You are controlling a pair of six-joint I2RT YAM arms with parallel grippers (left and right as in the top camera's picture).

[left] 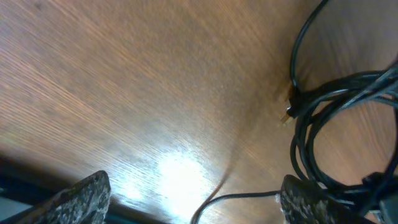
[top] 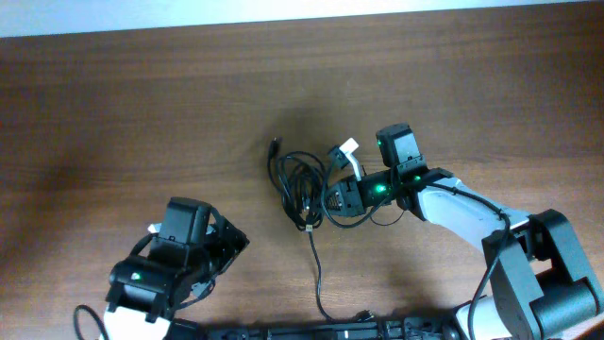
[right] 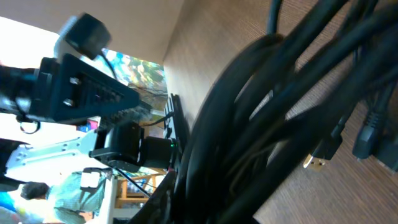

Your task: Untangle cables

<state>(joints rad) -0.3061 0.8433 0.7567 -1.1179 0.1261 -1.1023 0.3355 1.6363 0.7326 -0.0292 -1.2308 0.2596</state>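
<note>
Brown wood-grain table (top: 142, 113), with a pale strip (top: 283, 14) along the 12 o'clock edge in the overhead view. There's a bright glare patch on the wood in the left wrist view. Room only shows in the right wrist view: bright background at 9 o'clock, dark equipment, one person in a green top (right: 65, 193) at 8 o'clock. Count: two arms, two grippers, one tangle of cables (top: 304, 189) about mid-table. Can't count individual cords, too overlapped. One loose strand (top: 319, 274) runs off the tangle toward 6 o'clock. Overhead shows one dark plug (top: 275, 146) at the tangle's 11 o'clock and one white tag or connector (top: 347, 149) at its 6 o'clock, can't tell which. Right gripper (top: 338, 200) sits at the tangle's 3 o'clock side, jaws narrow and clamped on the bundle. Its own camera is filled with thick black cords, fingers hidden behind them. Left gripper (top: 231, 244) is at the tangle's 8 o'clock, well apart, jaws wide and holding nothing. Both fingertips (left: 87, 194) sit at the frame's bottom corners with bare wood between. View differences: the left wrist shows a gold-tipped plug (left: 287, 115) at 3 o'clock beside the loops. The right wrist shows a flat gold-tipped plug (right: 317, 163) at 4 o'clock plus a dark connector (right: 373, 134) at the 3 o'clock edge.
</note>
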